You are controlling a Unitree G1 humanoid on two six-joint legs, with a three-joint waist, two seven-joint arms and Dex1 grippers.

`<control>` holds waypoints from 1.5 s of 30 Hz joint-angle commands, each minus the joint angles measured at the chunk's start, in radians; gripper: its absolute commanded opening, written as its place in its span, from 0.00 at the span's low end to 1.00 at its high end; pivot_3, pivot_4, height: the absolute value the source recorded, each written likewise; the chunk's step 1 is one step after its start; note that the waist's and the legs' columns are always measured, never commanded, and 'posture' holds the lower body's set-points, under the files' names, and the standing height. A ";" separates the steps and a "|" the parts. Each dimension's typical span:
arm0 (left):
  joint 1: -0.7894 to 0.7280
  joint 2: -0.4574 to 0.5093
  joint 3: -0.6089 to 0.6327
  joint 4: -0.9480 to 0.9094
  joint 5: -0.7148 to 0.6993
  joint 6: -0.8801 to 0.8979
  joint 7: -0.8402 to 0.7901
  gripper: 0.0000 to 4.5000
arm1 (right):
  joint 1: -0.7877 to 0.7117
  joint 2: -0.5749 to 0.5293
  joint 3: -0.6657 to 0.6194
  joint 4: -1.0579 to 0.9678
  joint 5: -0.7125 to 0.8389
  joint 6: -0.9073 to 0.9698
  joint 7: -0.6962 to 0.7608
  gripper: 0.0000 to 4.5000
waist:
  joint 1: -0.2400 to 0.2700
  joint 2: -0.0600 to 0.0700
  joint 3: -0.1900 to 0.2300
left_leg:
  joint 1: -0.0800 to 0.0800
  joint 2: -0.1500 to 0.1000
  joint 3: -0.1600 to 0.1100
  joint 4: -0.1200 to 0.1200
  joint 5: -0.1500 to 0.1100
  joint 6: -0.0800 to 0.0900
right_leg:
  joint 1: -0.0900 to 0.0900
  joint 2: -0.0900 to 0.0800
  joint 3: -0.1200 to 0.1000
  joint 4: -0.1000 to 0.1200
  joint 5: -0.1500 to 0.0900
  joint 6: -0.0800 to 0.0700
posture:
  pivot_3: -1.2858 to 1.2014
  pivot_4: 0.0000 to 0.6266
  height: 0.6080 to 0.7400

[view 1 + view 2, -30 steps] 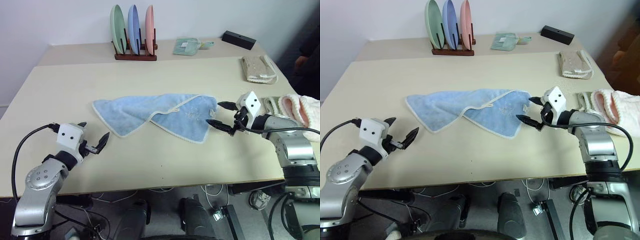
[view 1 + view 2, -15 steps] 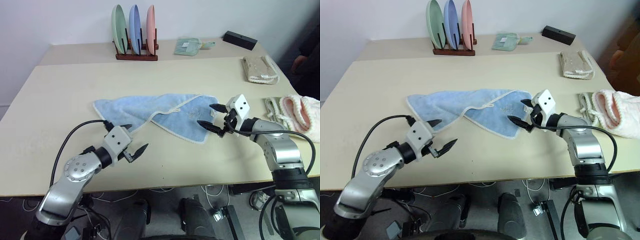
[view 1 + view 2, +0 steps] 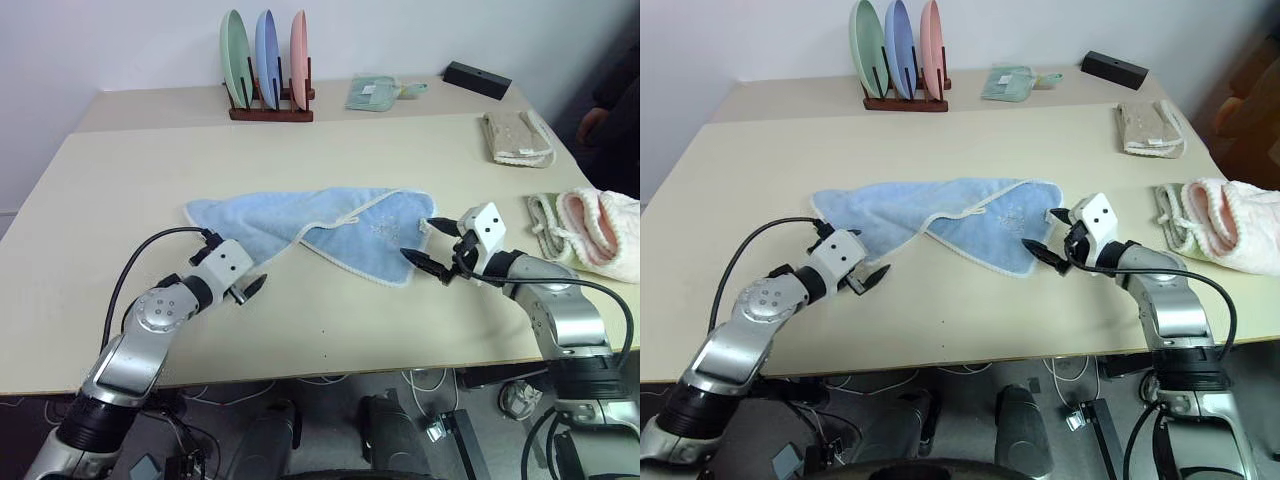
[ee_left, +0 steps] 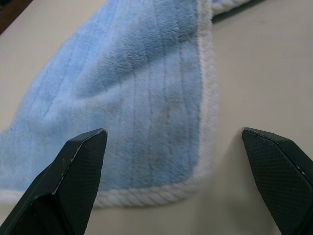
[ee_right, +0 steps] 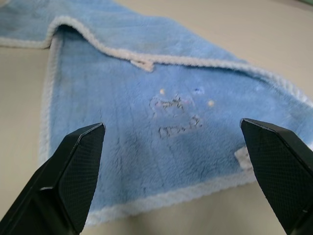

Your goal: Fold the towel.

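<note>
The light blue towel (image 3: 310, 225) lies crumpled on the middle of the table (image 3: 330, 320), its right part folded over into a point with whitish trim. My left gripper (image 3: 238, 268) is open, just short of the towel's near left corner. In the left wrist view that corner (image 4: 146, 98) lies between the open fingers (image 4: 78, 166). My right gripper (image 3: 422, 240) is open at the towel's right corner, low over the table. In the right wrist view the embroidered blue cloth (image 5: 161, 107) spreads ahead of the open gripper (image 5: 171, 125). Neither gripper holds anything.
A rack with three upright plates (image 3: 268, 60) stands at the back. A green cloth (image 3: 375, 92) and a black box (image 3: 477, 78) lie at the back right. A beige folded towel (image 3: 517, 138) and a pink-and-white fluffy towel (image 3: 600, 225) lie at the right. A person (image 3: 600, 110) is at the far right edge.
My left arm has swung in from the table's front left toward the towel's near left corner and rolled its wrist. My right gripper has stayed at the towel's right corner.
</note>
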 commanded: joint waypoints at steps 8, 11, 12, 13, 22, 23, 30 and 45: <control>-0.005 0.000 0.061 0.081 0.026 -0.048 0.028 0.14 | -0.048 -0.005 -0.007 -0.067 0.000 -0.019 -0.014 1.00 | -0.002 0.000 0.000 | 0.000 0.000 0.000 0.000 0.000 0.000 | 0.000 0.000 0.000 0.000 0.000 0.000 | 0.52 0.24 1.00; 0.013 -0.002 0.097 0.051 0.024 -0.061 0.048 0.02 | -0.101 -0.013 0.006 -0.034 -0.020 -0.042 -0.003 1.00 | -0.003 0.000 0.000 | 0.000 0.000 0.000 0.000 0.000 0.000 | 0.000 0.000 0.000 0.000 0.000 0.000 | 0.52 0.24 1.00; 0.026 -0.004 0.116 0.031 0.012 -0.064 0.048 0.02 | -0.122 -0.019 0.018 -0.018 -0.038 -0.050 0.000 1.00 | -0.004 0.000 0.000 | 0.000 0.000 0.000 0.000 0.000 0.000 | 0.000 0.000 0.000 0.000 0.000 0.000 | 0.52 0.24 1.00; 0.044 -0.005 0.141 0.012 0.002 -0.067 0.052 0.02 | -0.149 -0.031 0.039 0.015 -0.075 -0.069 -0.003 1.00 | -0.004 0.000 0.000 | 0.000 0.000 0.000 0.000 0.000 0.000 | 0.000 0.000 0.000 0.000 0.000 0.000 | 0.52 0.24 1.00; 0.188 0.019 0.283 -0.075 -0.036 -0.102 0.025 0.02 | -0.431 -0.067 0.247 0.551 -0.427 -0.459 -0.087 1.00 | -0.003 0.000 0.000 | 0.000 0.000 0.002 0.000 0.000 0.000 | -0.001 0.000 0.000 0.000 0.000 0.000 | 0.52 0.24 1.00; 0.192 0.021 0.288 -0.075 -0.037 -0.101 0.024 0.02 | -0.456 -0.064 0.262 0.600 -0.451 -0.493 -0.098 1.00 | -0.004 0.000 0.000 | 0.000 0.000 0.002 -0.001 0.000 0.000 | -0.001 0.000 0.000 0.000 0.000 0.000 | 0.52 0.24 1.00; 0.200 0.032 0.314 -0.087 -0.037 -0.083 0.018 0.01 | -0.632 0.005 0.295 0.921 -0.520 -0.646 -0.175 0.95 | -0.009 0.000 0.001 | 0.000 0.000 0.002 -0.001 0.000 0.000 | -0.001 0.000 0.001 0.000 0.000 0.000 | 0.52 0.24 1.00; 0.110 0.028 0.371 -0.015 -0.085 -0.100 0.020 0.00 | -0.749 -0.038 0.270 0.973 -0.563 -0.755 -0.249 0.01 | -0.004 0.004 0.004 | 0.000 0.000 0.002 -0.001 0.000 0.000 | -0.001 0.000 0.001 0.000 0.001 -0.001 | 0.52 0.24 1.00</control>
